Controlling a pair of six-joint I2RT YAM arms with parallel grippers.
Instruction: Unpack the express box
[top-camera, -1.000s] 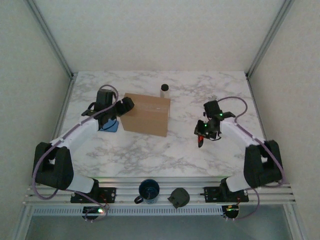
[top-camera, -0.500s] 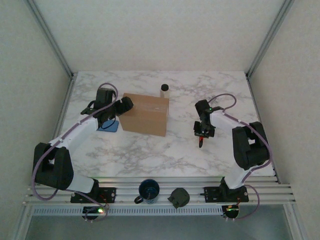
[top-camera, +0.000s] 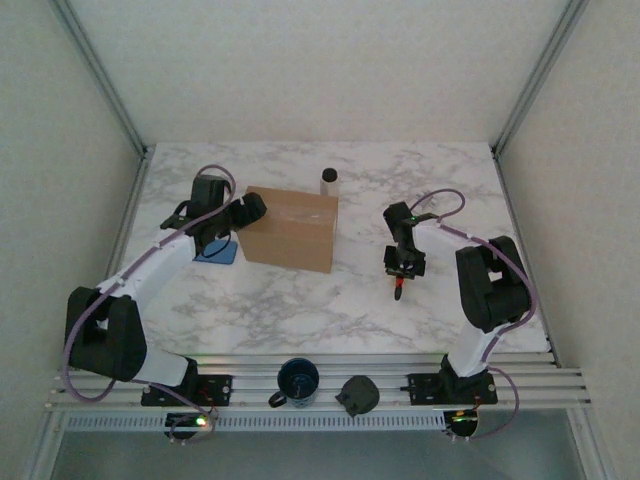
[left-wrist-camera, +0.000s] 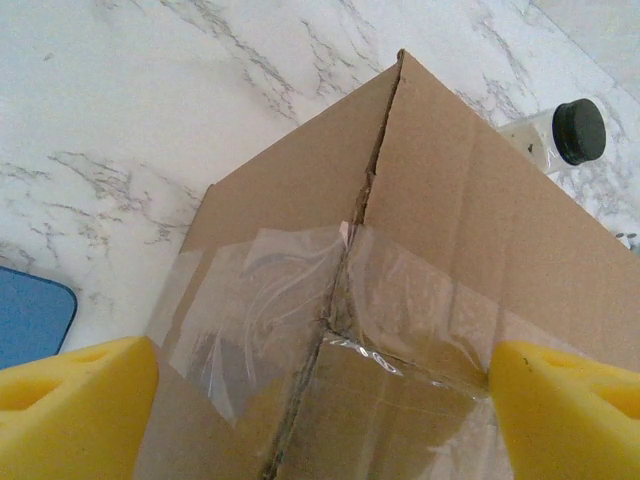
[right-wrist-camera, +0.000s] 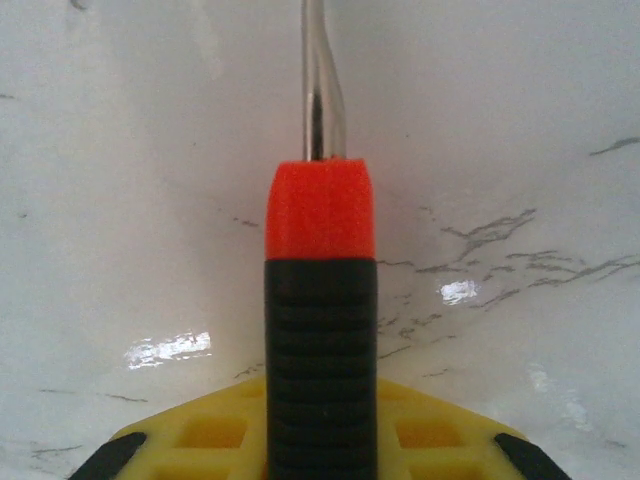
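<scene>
One box (top-camera: 290, 230) sits on your desk (top-camera: 300, 310), taped shut. Your left fingers (left-wrist-camera: 70, 400) stand wide astride its left corner; your right fingers (right-wrist-camera: 185, 442), well right of it, clamp a black-handled tool (right-wrist-camera: 318, 330).

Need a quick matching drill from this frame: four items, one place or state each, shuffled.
Items
1. brown cardboard express box
2. small clear bottle with black cap
3. dark blue cup
4. tool with black ribbed handle and red collar

Place or state
a. gripped in the right claw
b. on the metal rail at the near edge, between the arm bases
c. standing just behind the box's far right corner
d. clear tape over its top seam, open left claw straddling one corner

Pairs: 1-d, 2-c, 3-b, 4-a
</scene>
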